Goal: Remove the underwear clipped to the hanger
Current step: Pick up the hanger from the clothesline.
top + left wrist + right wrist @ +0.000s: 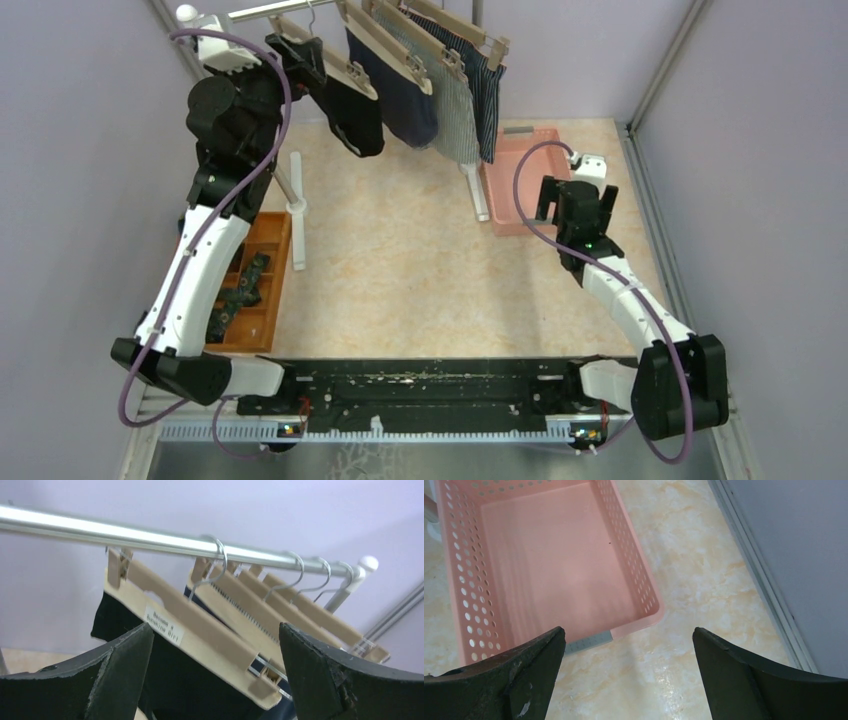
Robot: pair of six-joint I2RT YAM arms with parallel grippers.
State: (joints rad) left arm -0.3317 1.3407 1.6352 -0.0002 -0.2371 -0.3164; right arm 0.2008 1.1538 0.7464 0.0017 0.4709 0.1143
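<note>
Underwear, place: 4 pieces hang in a row from the hangers (200,630) on the rail (150,537), at the far side of the table (704,565). From the left they are the black pair (355,115), navy pair (405,100), striped pair (455,110) and pinstriped pair (488,100).
Underwear, direction: the waist is up at the clips and the legs point down, so the long axis is vertical. The pieces are flat and stand close, one behind another.
Materials: the cloth is soft and matte. The hangers are flat beige wooden bars with metal hooks. The rail is a shiny round metal tube. The basket (639,575) is pink plastic with small holes in its walls. The table has a glossy marble pattern.
Hard to see: the left wrist view cuts off the lower part of the black pair. The print on the hanger label (162,625) is blurred. The dark things in the brown tray (262,300) are too small to name.
Left gripper (215,635): released, with the jaws wide. It is raised near the rail, just before the 1st hanger, and grasps nothing.
Right gripper (629,635): released, with the jaws wide. It is above the near corner of the basket and grasps nothing.
</note>
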